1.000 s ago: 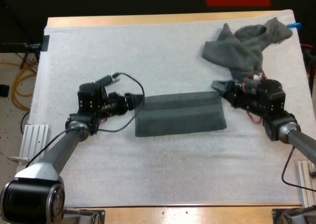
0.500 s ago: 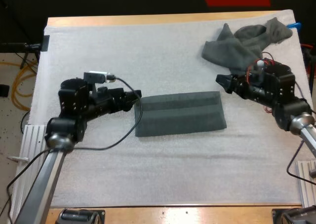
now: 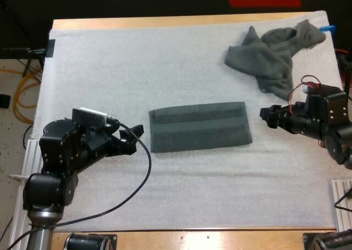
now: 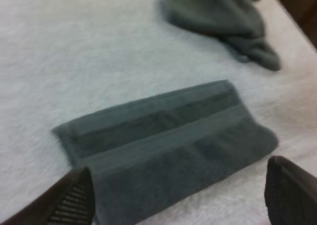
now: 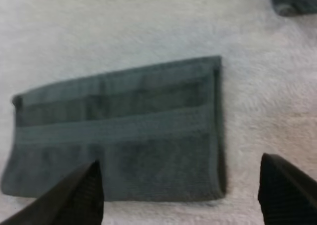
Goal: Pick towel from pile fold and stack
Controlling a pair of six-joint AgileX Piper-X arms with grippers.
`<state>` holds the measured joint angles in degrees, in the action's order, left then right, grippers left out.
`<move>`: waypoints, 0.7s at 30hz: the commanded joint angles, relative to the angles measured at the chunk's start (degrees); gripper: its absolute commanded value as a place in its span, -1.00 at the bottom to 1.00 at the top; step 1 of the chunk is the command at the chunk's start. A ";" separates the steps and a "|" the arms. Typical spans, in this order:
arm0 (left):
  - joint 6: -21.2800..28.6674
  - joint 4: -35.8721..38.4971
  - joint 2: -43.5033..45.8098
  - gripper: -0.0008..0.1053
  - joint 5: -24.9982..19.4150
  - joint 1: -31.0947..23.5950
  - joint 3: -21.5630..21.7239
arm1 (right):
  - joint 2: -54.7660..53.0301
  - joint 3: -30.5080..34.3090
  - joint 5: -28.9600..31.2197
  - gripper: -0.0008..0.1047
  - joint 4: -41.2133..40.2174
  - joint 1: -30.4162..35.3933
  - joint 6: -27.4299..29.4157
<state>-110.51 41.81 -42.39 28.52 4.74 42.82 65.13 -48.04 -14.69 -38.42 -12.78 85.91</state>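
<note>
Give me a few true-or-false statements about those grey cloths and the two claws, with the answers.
1. The folded towel lies flat on the white mat, between the two grippers. True.
2. The left gripper is clamped on the folded towel. False: it is open and clear of the towel, beside its near end.
3. The crumpled towel lies on top of the folded one. False: it lies apart, at the mat's far right corner.
4. The right gripper is open and holds nothing. True.

crumpled towel (image 4: pixel 218 12) — cut off, left fingers (image 4: pixel 74 200) cropped
</note>
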 commanded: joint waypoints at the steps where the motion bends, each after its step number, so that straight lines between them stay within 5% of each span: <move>1: 0.20 0.51 0.23 0.32 -1.31 0.03 0.39 | 0.91 -0.53 0.64 0.23 0.79 -0.03 0.97; 8: 0.20 0.67 0.10 0.32 -1.31 0.03 0.39 | 12.07 -0.53 -0.12 0.23 8.66 -0.03 1.42; 21: -0.17 0.75 0.10 0.32 0.46 0.03 0.39 | 31.67 -3.78 -13.04 0.23 12.90 -0.03 1.42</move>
<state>-110.50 42.71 -42.43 28.59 4.74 42.82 96.53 -50.93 -26.65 -25.99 -12.78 86.57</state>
